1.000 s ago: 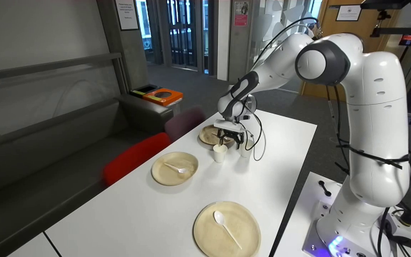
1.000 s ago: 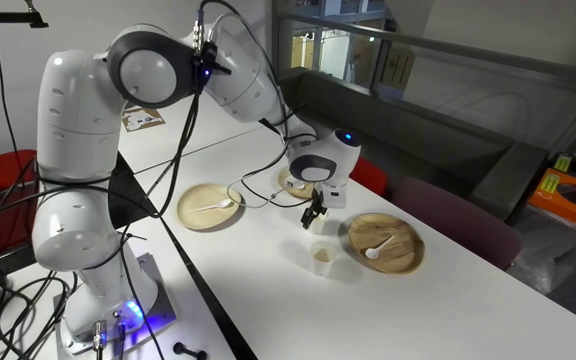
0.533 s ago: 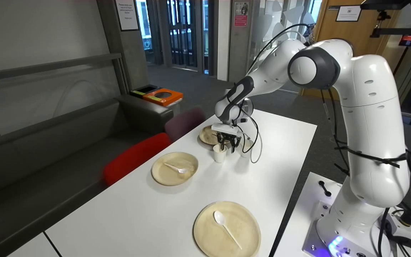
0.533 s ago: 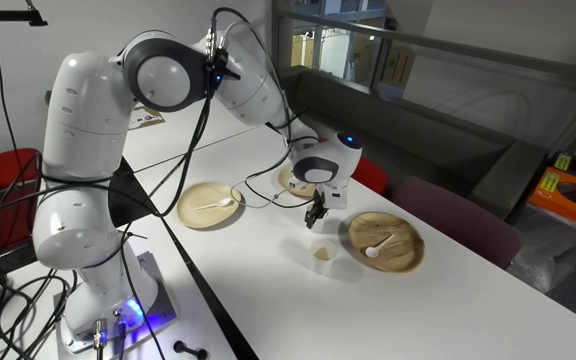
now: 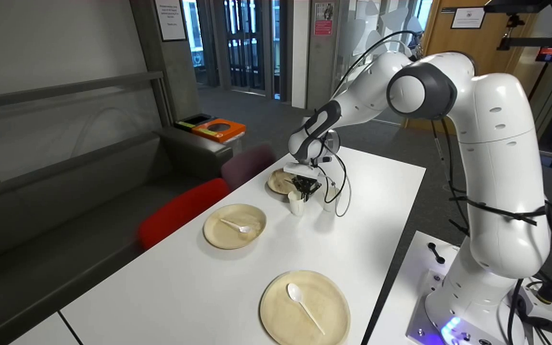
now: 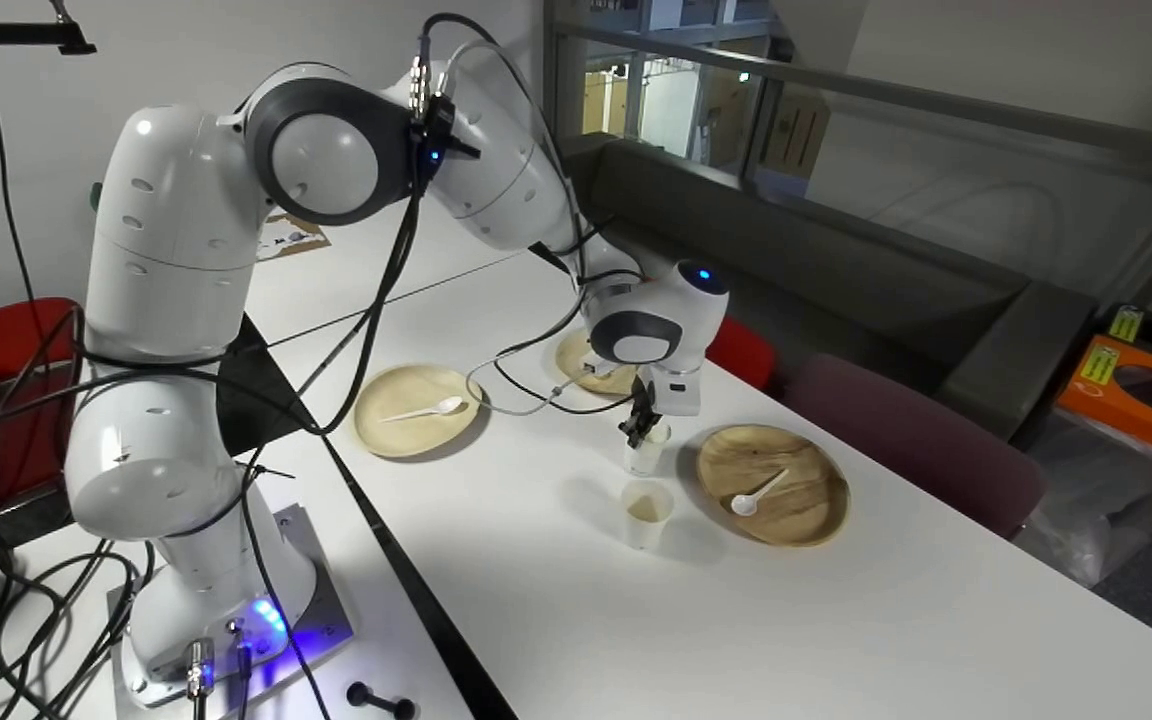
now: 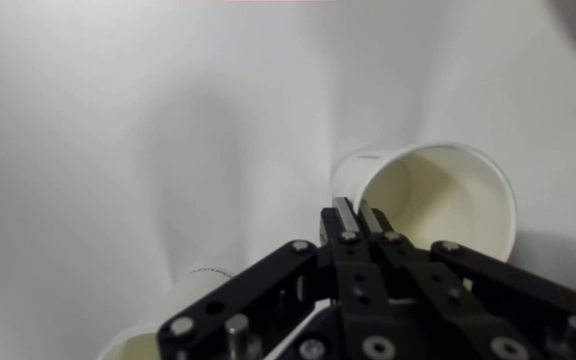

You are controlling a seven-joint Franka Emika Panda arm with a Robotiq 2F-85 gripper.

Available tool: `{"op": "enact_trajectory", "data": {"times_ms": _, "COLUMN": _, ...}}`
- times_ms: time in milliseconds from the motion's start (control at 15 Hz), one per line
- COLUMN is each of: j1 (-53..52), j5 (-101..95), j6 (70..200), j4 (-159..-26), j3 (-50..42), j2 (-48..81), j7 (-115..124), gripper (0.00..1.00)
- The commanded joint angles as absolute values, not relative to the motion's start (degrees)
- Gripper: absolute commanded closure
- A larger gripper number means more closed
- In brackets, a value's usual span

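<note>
Snugly astride one side of a white cup [image 7: 440, 195], the hand [image 7: 353, 202].

The held cup [image 6: 648, 458] has its wall between the sides of the gripper [image 7: 355, 205]. In an exterior view, the second cup [image 6: 647, 527] stands on the tabletop [image 6: 886, 640], just before the held cup. To the right of the held cup lies the right plate [image 6: 808, 505], bearing a spoon [image 6: 746, 504]; well to its left, the left plate [image 6: 411, 435] with a second spoon [image 6: 448, 405]; behind the held cup and to the left, the rear plate [image 6: 572, 350].
</note>
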State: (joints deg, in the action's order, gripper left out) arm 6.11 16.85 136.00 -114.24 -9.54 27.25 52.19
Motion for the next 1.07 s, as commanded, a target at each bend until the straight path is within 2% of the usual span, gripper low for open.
{"op": "enact_trajectory", "data": {"times_ms": 0, "j1": 7.63, "j5": 17.90, "j6": 133.36, "j4": -117.02, "j3": -9.43, "j2": 21.21, "j7": 48.59, "gripper": 0.99}}
{"op": "enact_trajectory", "data": {"times_ms": 400, "j1": 10.92, "j5": 19.10, "j6": 129.77, "j4": -120.78, "j3": -10.89, "j2": 13.48, "j7": 42.07, "gripper": 0.99}}
{"op": "enact_trajectory", "data": {"times_ms": 1000, "j1": 14.34, "j5": 19.94, "j6": 125.51, "j4": -122.84, "j3": -14.80, "j2": 8.62, "j7": 38.42, "gripper": 0.99}}
